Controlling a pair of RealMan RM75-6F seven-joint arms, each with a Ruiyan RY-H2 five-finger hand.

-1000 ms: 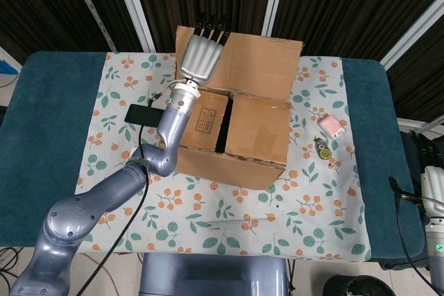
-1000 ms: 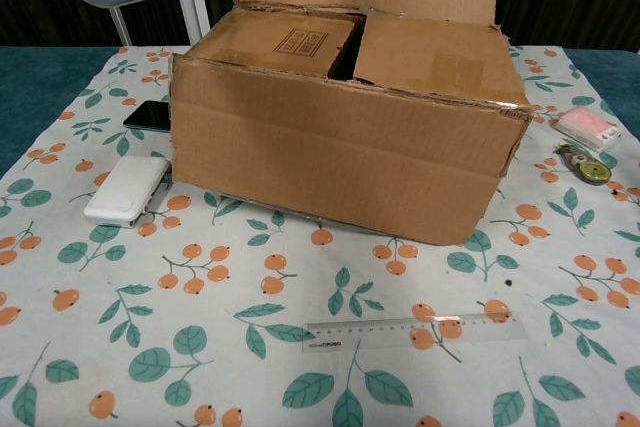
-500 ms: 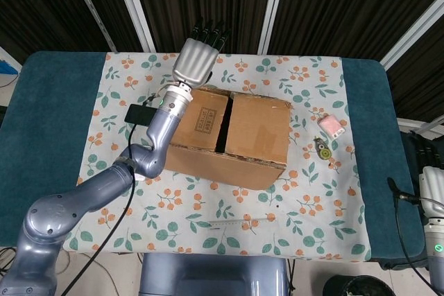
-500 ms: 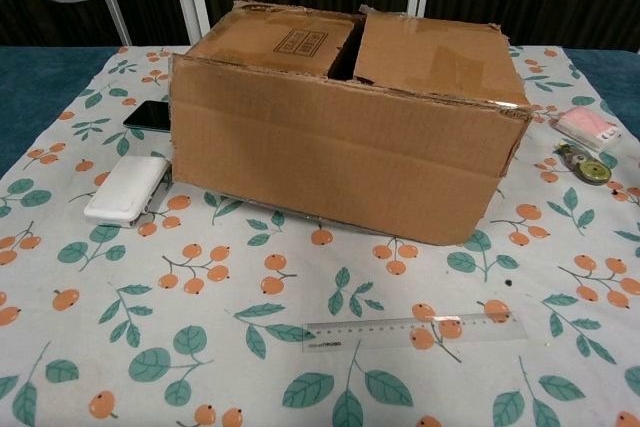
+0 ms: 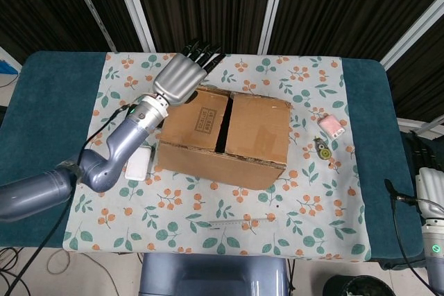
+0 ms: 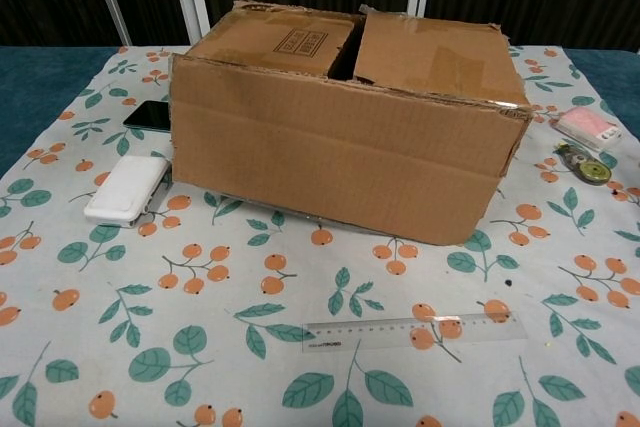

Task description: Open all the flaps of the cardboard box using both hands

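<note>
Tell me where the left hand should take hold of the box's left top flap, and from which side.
Probably best at the free inner edge of the left top flap, along the dark centre gap, coming from above. The flap lies flat and closed, so only that gap offers a lip for fingertips. The left hand is open above the cardboard box's far left corner.

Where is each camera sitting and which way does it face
Head view: high above the table, looking steeply down; shows cardboard box, left hand at its far-left corner, right hand at the right edge.
Chest view: low at the table's near edge, facing forward; no robot parts.
Shared: box, ruler, white case.
</note>
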